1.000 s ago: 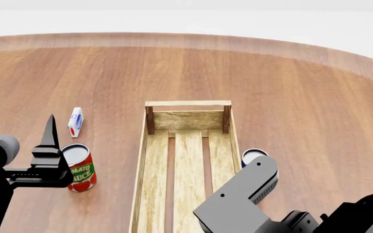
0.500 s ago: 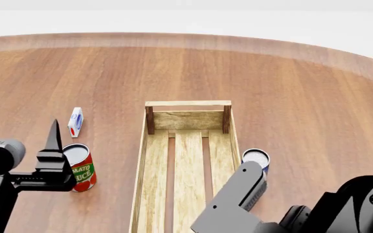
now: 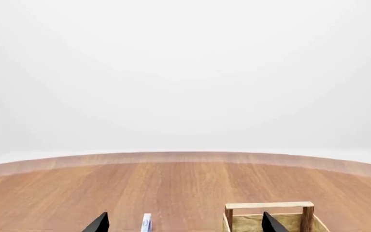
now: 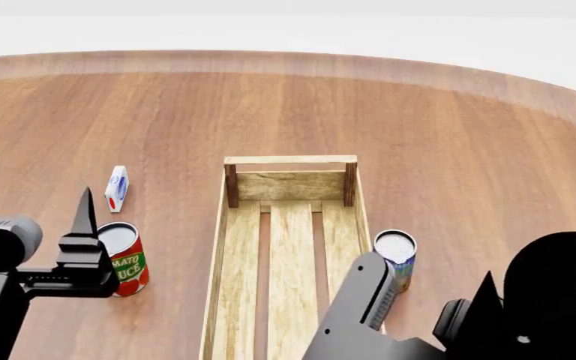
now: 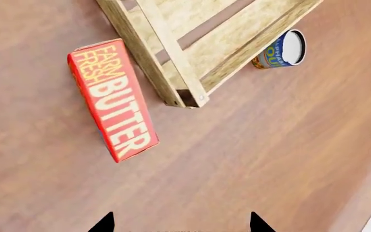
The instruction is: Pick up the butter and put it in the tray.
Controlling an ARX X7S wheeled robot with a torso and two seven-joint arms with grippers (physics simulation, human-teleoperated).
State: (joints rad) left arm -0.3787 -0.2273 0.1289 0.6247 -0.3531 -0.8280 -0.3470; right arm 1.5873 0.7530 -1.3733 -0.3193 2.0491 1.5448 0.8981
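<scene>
the butter (image 5: 112, 100) lies on the table beside the tray (image 5: 172, 72) corner — right gripper (image 5: 180, 223) above it, fingers spread, empty; left gripper (image 3: 182, 223) spread too.

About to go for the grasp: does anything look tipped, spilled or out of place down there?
Nothing spilled or damaged. The butter lies flat on the table just outside the tray, near one corner and skewed to its side. It is hidden in the head view. Both cans stand upright.
</scene>
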